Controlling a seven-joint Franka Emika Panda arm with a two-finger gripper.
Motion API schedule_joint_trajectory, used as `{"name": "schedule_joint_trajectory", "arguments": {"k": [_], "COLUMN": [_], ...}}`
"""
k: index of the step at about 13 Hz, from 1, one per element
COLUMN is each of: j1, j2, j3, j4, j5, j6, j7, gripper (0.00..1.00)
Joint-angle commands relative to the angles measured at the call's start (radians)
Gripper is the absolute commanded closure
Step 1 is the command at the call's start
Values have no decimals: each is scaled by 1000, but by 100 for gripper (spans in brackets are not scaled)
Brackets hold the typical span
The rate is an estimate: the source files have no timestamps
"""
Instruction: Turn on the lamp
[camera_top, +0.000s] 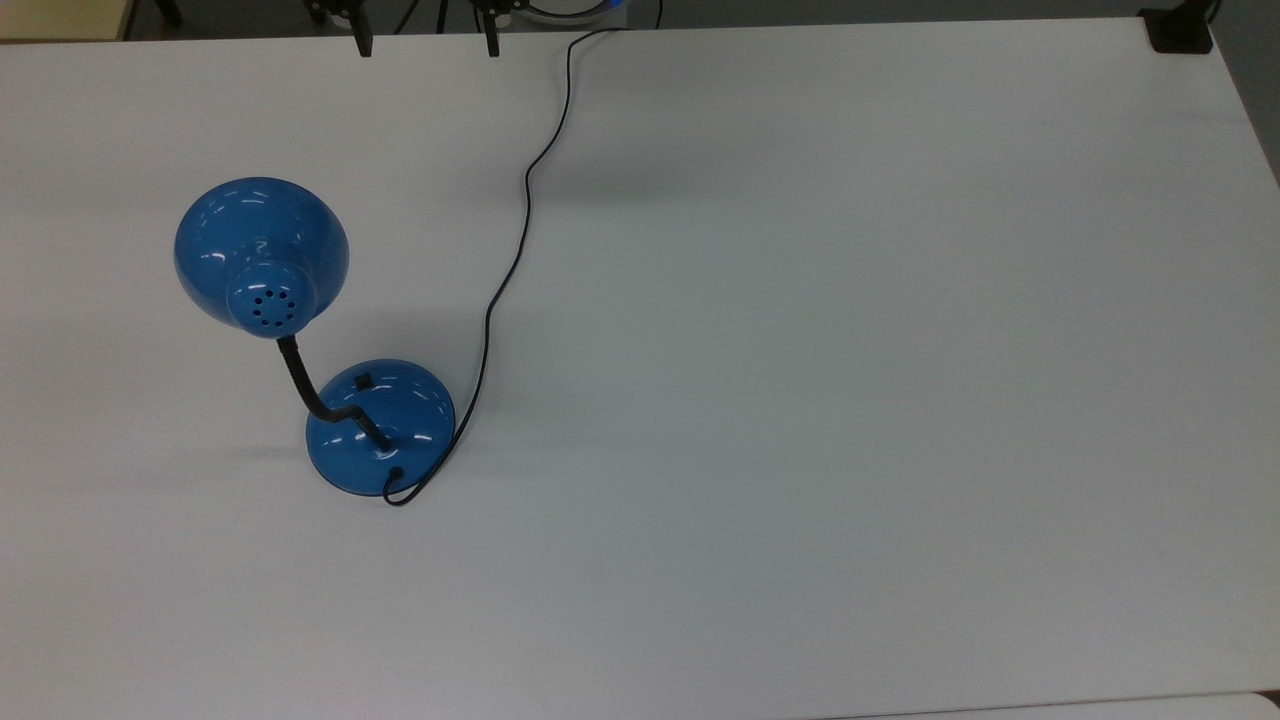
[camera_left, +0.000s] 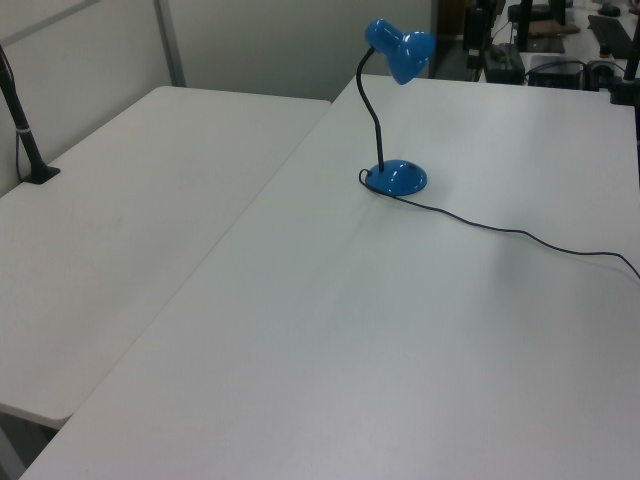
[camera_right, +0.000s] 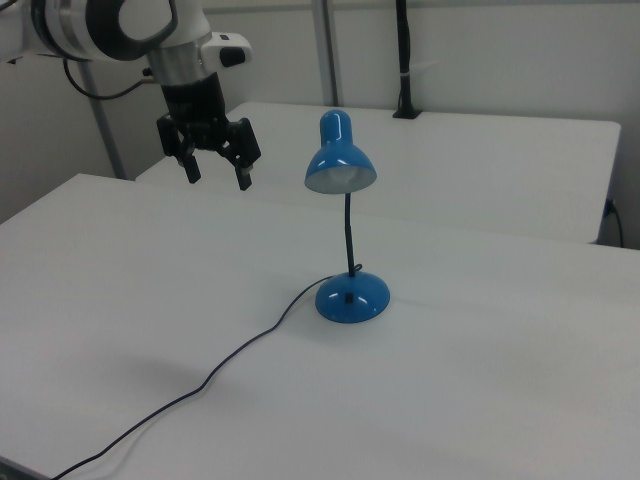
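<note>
Overhead, pincer (camera_right: 216, 178) spread wide, well apart from unlit lamp (camera_right: 345, 235) on table (camera_right: 480, 380).

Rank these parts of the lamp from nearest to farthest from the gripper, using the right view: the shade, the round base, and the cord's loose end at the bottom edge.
Measured from the gripper, open at the right view's upper left:
1. Shade, just to its right, at similar height.
2. Round base, lower right, on the table.
3. Cord's loose end, far below, bottom left.
</note>
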Motion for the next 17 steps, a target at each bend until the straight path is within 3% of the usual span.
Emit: {"name": "schedule_joint_trajectory", "arguments": {"k": [1, 5, 8, 11, 12, 13, 14, 17], "j1": [6, -7, -50, -120, -138, -160, -163, -188], "j2": [-23, -21, -21, -21, -23, -24, -24, -20], "j3": [-5, -5, -5, -5, -5, -5, -5, -5], "j4": [-18, -24, -46, -139, -177, -229, -268, -345], "j5": [-9, -9, -21, -72, -66, -60, -58, -43], "j6": [-34, -53, -88, -36, 5, 74, 112, 269], "j7": [19, -4, -199, -329, -343, -343, -343, -334], "gripper": [0, 0, 0, 0, 9, 34, 53, 100]}}
